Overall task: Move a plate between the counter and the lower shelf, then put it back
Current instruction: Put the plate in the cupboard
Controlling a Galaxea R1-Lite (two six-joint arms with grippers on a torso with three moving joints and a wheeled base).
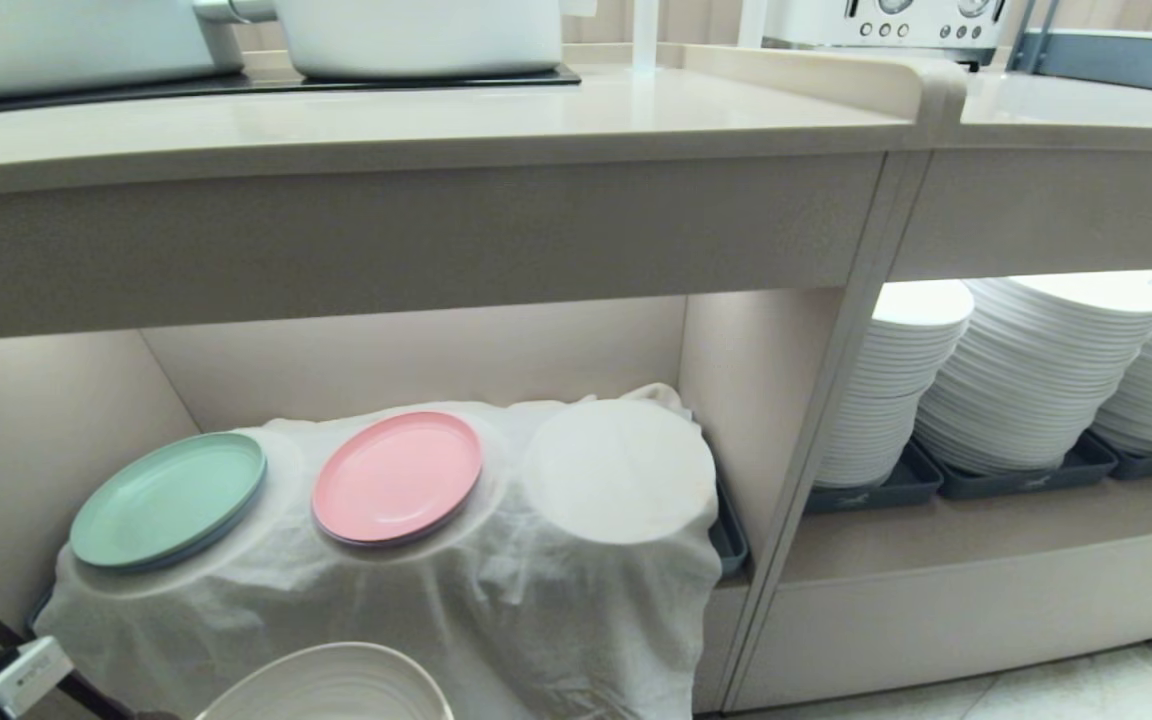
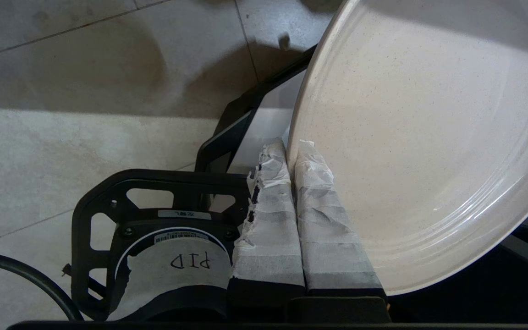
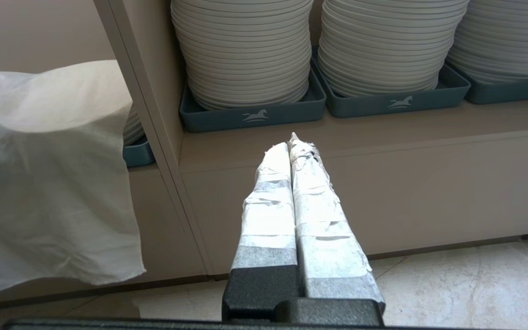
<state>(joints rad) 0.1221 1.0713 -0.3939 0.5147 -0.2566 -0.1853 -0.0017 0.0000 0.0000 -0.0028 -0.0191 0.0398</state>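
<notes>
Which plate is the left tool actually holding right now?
The cream plate, clamped by its rim in the left tool; the green and pink plates rest on the cloth.

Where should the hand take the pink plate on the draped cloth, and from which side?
Probably at the near rim of the pink plate, coming from the front through the open side of the lower shelf. The plate lies nearly flat, so only its thin raised edge offers a pinch, and the mint-green plate and walls crowd other sides.
</notes>
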